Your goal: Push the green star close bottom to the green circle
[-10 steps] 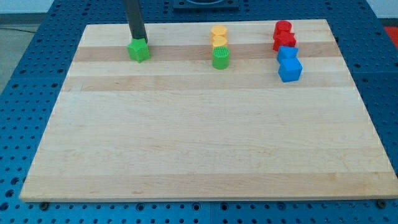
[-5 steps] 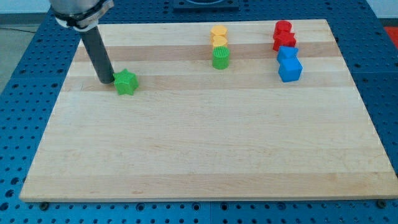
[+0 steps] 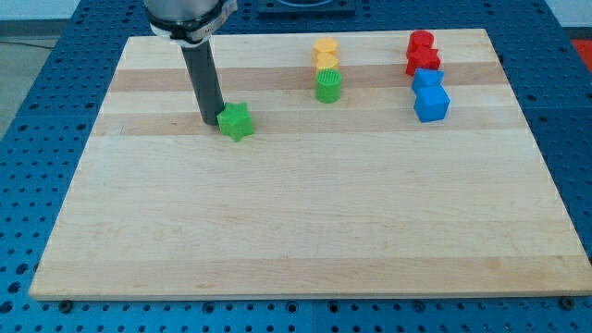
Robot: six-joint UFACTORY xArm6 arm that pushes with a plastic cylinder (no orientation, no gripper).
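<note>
Green star [image 3: 237, 121], touched at its left by my tip [image 3: 212, 121], sits left-centre, well short of green circle [image 3: 328, 86]; no pincer fitted.

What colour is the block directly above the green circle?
Yellow: the yellow block sits just above the green circle toward the view's top, seen in the camera view.

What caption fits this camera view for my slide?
My tip pressed against the green star's left side, green circle up and right.
</note>
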